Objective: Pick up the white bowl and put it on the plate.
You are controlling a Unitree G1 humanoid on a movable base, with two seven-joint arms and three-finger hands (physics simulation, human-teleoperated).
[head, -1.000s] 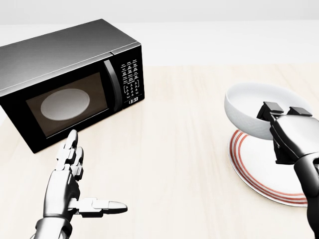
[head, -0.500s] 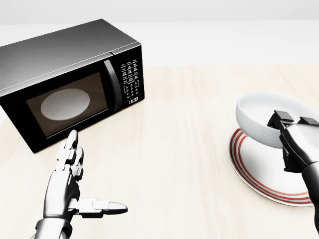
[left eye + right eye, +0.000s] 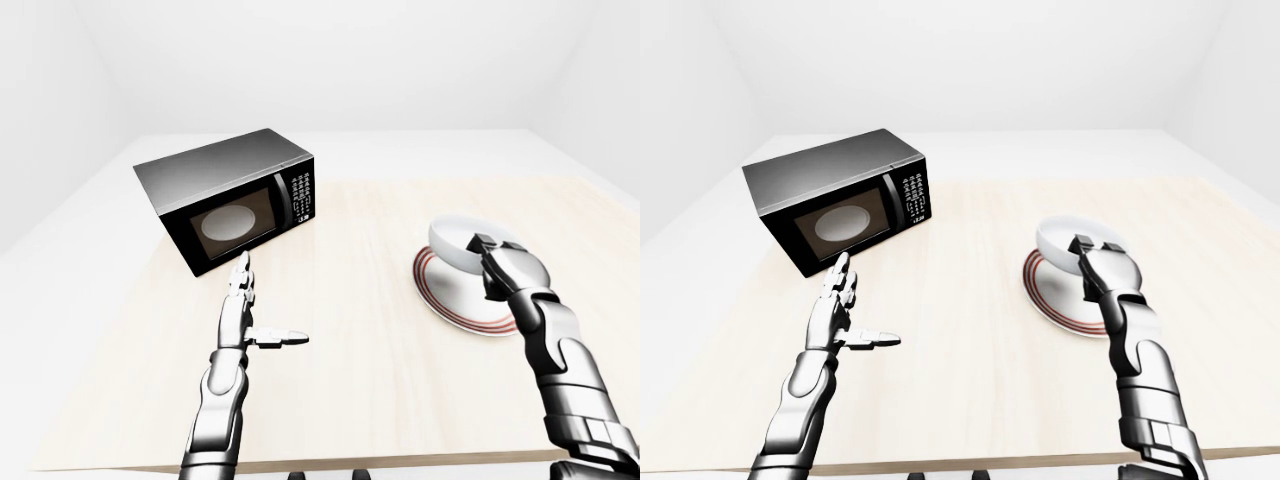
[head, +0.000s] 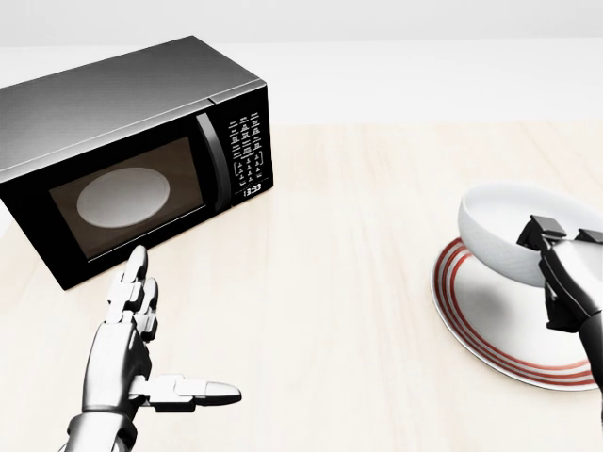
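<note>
Since the earlier head views the bowl [image 4: 513, 231] has travelled rightward with the right hand [image 4: 565, 273] and now hangs over the plate [image 4: 480, 325], its shadow falling on the red rings. Dark fingers [image 4: 539, 233] pinch its near rim, some hooked inside, the rest outside the wall; whether the base touches the plate I cannot tell. It looks rigid, smooth and probably light, likely slippery and breakable, so a rim pinch suits it, released gently. The left hand [image 4: 132, 353] rests open and empty by the microwave [image 4: 122, 155].
</note>
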